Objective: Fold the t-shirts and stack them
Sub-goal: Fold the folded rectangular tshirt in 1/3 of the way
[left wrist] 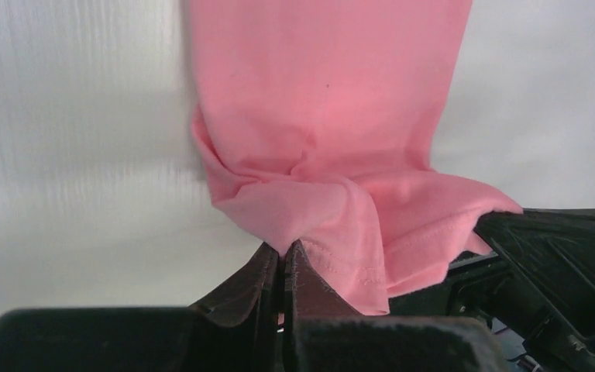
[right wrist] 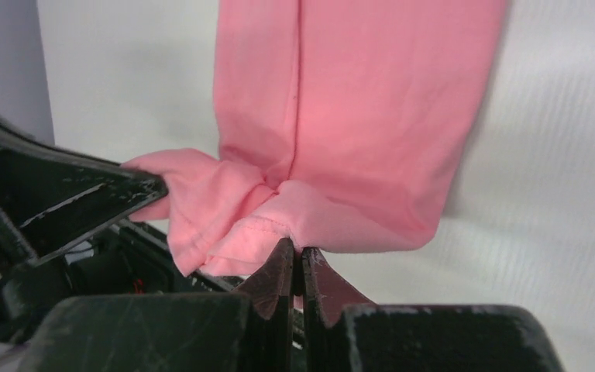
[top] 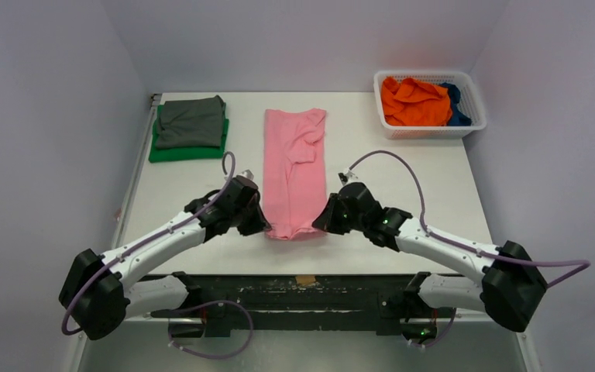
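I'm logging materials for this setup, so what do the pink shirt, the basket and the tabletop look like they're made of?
The pink shirt looks like soft matte knit, likely cotton jersey: it drapes, wrinkles and shows a stitched hem. The basket looks like white moulded plastic, judging by its rigid mesh walls. The tabletop is a hard white matte board, finely ribbed; laminate or plastic, unclear which.
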Robot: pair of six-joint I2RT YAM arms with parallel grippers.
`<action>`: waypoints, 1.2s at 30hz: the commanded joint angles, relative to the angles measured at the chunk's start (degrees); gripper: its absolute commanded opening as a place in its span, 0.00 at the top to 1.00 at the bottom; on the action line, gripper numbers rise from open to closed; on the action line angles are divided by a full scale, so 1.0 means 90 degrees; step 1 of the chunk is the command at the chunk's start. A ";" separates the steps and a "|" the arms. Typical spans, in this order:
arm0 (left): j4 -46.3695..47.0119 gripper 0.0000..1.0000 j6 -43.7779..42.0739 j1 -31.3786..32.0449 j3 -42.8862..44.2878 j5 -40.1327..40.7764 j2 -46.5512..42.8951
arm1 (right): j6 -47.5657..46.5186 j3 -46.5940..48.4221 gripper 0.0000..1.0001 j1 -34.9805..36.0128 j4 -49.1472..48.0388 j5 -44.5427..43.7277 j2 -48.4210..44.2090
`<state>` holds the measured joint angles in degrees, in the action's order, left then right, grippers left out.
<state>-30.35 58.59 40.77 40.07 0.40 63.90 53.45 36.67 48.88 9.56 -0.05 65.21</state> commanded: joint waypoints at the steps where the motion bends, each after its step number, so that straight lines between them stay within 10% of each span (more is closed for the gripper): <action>1: 0.0224 1.00 -0.0569 -0.0531 0.0798 -0.0248 0.0624 | -0.0510 0.0627 1.00 -0.0688 -0.0442 0.0334 0.0651; 36: -0.0101 0.99 -0.1910 -0.2504 0.4725 -0.0874 0.4968 | -0.1404 0.3408 0.99 -0.2559 -0.1182 0.0797 0.4325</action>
<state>-31.38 43.59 19.64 78.24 -7.27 106.59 41.69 63.86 26.98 2.85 5.96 103.04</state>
